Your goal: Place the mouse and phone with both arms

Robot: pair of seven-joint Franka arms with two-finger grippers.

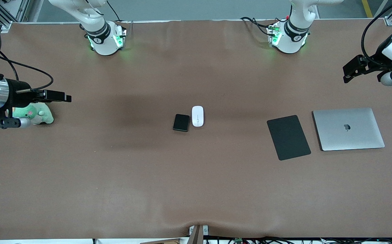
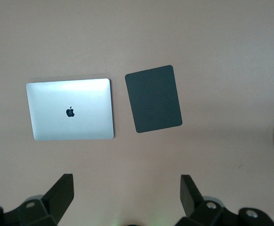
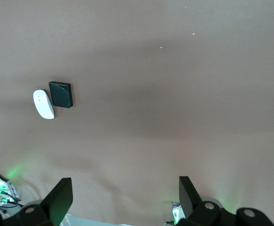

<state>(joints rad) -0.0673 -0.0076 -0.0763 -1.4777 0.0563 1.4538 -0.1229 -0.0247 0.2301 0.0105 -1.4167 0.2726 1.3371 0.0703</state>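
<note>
Front view shows nothing placed yet: small white oval mouse (image 1: 197, 116) and glossy black slab phone (image 1: 181, 122) lie side by side mid-bench, untouched, while left gripper (image 2: 127, 195) and right gripper (image 3: 126, 197) hover wide, empty, at opposite bench ends.

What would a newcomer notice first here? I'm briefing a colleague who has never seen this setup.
Probably the white mouse and black phone side by side mid-table. Next, the silver laptop and black mouse pad toward the left arm's end. Both tools wait open at the table's ends: left tool, right tool by a green plush toy.
</note>
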